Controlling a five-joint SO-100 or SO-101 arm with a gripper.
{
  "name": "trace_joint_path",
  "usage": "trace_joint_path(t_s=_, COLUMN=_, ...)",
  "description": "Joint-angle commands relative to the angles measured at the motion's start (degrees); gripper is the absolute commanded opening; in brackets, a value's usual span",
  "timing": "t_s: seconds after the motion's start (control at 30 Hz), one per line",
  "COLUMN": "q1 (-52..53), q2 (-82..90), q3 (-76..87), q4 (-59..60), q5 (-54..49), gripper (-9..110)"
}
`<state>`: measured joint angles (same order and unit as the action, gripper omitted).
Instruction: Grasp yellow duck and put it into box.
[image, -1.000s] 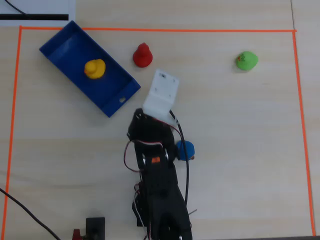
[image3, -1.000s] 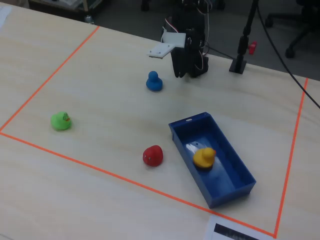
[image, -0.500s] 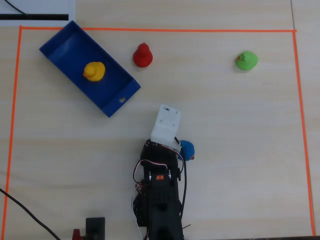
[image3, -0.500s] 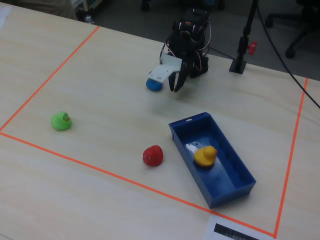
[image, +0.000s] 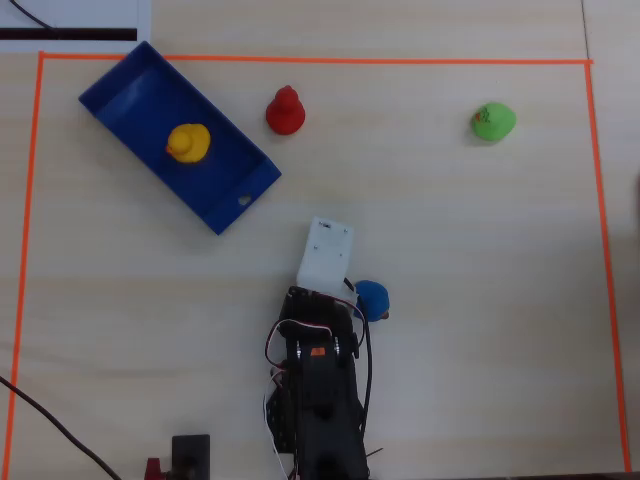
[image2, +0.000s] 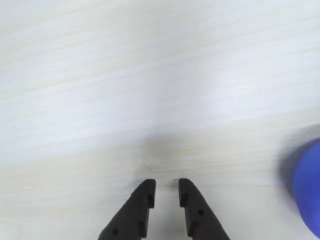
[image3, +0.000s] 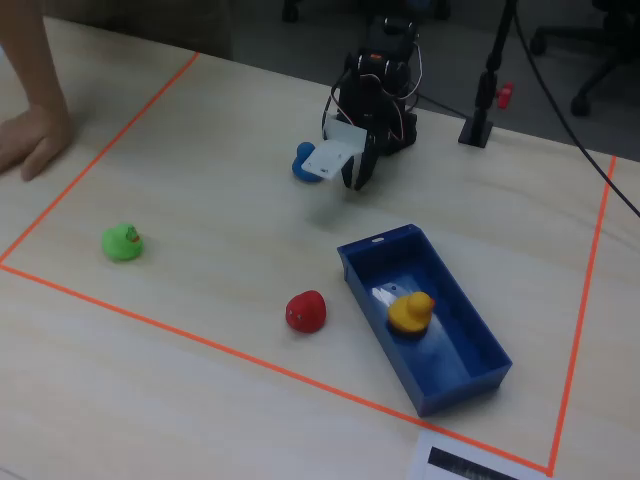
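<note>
The yellow duck (image: 188, 142) sits inside the blue box (image: 131, 92) at the upper left of the overhead view; in the fixed view the duck (image3: 410, 312) rests on the floor of the box (image3: 465, 352). My gripper (image2: 167, 186) is pulled back near the arm's base, well away from the box. Its jaws stand a small gap apart with nothing between them, above bare table. In the fixed view the gripper (image3: 353, 183) points down under the white camera mount (image3: 333, 156).
A blue duck (image: 372, 298) lies just beside the gripper and shows at the right edge of the wrist view (image2: 308, 195). A red duck (image: 285, 111) and a green duck (image: 493, 121) stand farther out. Orange tape (image: 300, 59) frames the table. A hand (image3: 35, 140) rests at the fixed view's left.
</note>
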<state>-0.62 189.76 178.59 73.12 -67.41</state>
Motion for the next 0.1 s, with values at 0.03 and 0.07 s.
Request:
trace_joint_path(t_s=0.03, q1=0.4, q2=0.0, q3=-0.4, q4=1.6, q5=-0.1, gripper=4)
trace_joint_path(t_s=0.07, q1=0.4, q2=0.0, q3=-0.4, q4=1.6, q5=-0.1, gripper=4)
